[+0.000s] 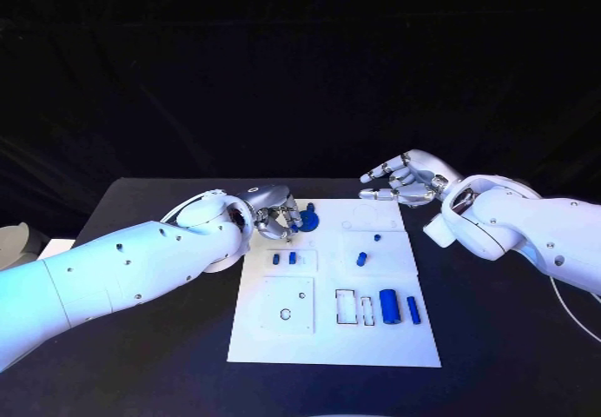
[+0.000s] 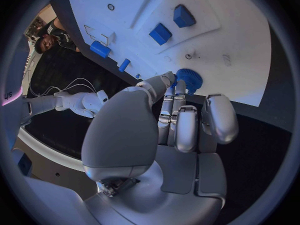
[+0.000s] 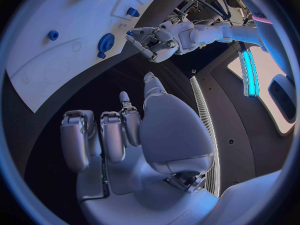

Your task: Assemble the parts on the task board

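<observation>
The white task board (image 1: 328, 343) lies in the middle of the table. A blue gear (image 1: 308, 219) is at its far left corner. My left hand (image 1: 278, 215) reaches it from the left, and the thumb and a fingertip (image 2: 180, 87) are at the gear's rim, not holding it, other fingers curled. The right wrist view shows this gear (image 3: 105, 43) with the left hand (image 3: 153, 41) beside it. My right hand (image 1: 403, 181) hovers over the board's far edge, its fingers (image 3: 112, 135) curled in and holding nothing.
Two small blue blocks (image 1: 284, 257) sit in a recess left of centre; a peg (image 1: 360, 258) and a stud (image 1: 377, 236) stand further right. A blue cylinder (image 1: 390, 306) and bar (image 1: 413, 309) lie near the right edge, beside empty slots (image 1: 346, 306).
</observation>
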